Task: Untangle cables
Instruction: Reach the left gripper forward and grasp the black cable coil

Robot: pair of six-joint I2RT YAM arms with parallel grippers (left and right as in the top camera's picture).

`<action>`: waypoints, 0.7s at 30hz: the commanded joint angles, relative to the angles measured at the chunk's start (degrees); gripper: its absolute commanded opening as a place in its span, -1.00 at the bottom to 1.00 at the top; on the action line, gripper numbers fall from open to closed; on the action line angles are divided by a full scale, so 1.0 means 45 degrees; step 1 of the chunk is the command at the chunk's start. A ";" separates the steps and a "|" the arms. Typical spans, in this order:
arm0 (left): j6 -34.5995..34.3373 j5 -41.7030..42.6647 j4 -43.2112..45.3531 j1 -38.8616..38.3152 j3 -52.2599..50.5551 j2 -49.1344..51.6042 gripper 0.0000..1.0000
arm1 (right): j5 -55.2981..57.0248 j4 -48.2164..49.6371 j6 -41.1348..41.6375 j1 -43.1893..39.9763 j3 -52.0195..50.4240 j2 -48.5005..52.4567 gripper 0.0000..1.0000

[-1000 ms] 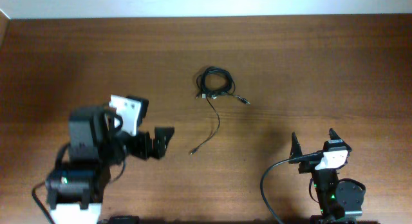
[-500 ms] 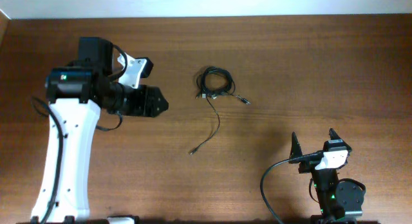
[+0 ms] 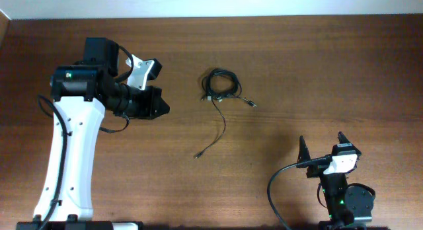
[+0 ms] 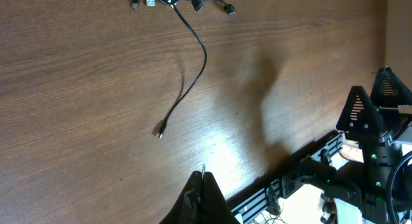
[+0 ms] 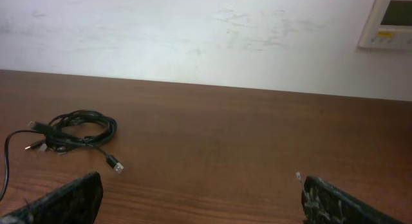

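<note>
Left fingers (image 4: 202,199) closed, right fingers (image 5: 69,199) spread, cables (image 3: 220,84) coiled on table (image 3: 317,71)

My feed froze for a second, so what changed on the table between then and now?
The left arm extended from its base, carrying the left gripper toward the far side of the table, still short of the cables; its jaws went from open to shut, empty. The cables lie as before; the right gripper stays open and parked.
</note>
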 commanded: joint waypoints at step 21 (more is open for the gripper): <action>-0.4702 -0.4362 0.2788 -0.1763 0.0175 0.0092 0.51 | 0.0024 -0.0063 -0.0029 -0.0068 -0.0063 -0.0083 0.97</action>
